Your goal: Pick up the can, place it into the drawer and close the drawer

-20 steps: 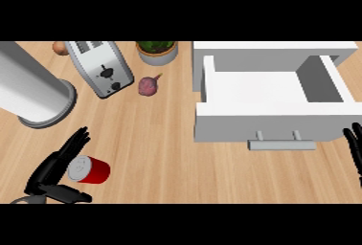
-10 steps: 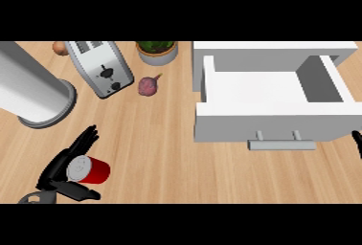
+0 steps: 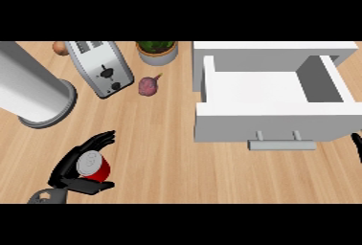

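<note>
Lower edge of the can (image 3: pixel 90 163) behind left thumb (image 3: pixel 66 169)

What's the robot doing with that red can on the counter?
The robot's left hand has its fingers and thumb curled round a red can at the near left of the wooden counter. The white drawer to the right stands open, and the can is not yet in it. Only a sliver of the right hand shows at the right edge, beside the drawer.
</note>
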Controlling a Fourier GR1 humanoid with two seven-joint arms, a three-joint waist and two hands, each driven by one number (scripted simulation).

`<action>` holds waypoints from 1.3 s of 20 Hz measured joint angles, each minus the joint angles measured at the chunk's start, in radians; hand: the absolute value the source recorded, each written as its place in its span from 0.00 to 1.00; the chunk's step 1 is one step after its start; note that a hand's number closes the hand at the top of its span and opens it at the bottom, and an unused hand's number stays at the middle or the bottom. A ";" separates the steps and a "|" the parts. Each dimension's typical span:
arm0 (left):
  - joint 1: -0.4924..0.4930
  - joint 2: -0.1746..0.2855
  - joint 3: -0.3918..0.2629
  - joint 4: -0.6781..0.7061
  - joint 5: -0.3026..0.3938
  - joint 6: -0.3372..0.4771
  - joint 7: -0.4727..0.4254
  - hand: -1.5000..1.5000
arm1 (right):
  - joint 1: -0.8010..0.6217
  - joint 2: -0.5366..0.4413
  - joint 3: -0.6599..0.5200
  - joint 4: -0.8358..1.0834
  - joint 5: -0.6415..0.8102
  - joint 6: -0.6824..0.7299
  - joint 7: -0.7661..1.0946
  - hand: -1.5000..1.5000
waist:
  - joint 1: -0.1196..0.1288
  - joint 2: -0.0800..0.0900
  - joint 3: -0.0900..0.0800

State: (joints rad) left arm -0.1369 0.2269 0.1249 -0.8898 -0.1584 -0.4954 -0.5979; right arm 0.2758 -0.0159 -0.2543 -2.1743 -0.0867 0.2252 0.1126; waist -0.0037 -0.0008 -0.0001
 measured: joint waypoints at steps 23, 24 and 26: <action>-0.112 -0.177 0.163 -0.190 0.178 0.385 0.261 1.00 | 0.019 -0.006 0.004 0.008 -0.015 -0.019 -0.031 0.00 | 0.000 0.000 0.000; -0.121 -0.183 0.154 -0.206 0.178 0.401 0.279 1.00 | 0.020 -0.004 0.001 0.006 -0.018 -0.018 -0.034 0.00 | 0.000 0.000 0.000; -0.104 -0.198 0.110 -0.288 0.181 0.429 0.331 1.00 | 0.027 -0.002 0.005 -0.004 -0.019 -0.020 -0.035 0.00 | 0.002 -0.001 0.001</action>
State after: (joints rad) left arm -0.2411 0.0293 0.2347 -1.1776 0.0229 -0.0666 -0.2670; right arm 0.3030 -0.0176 -0.2495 -2.1779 -0.1056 0.2049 0.0774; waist -0.0020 -0.0018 0.0006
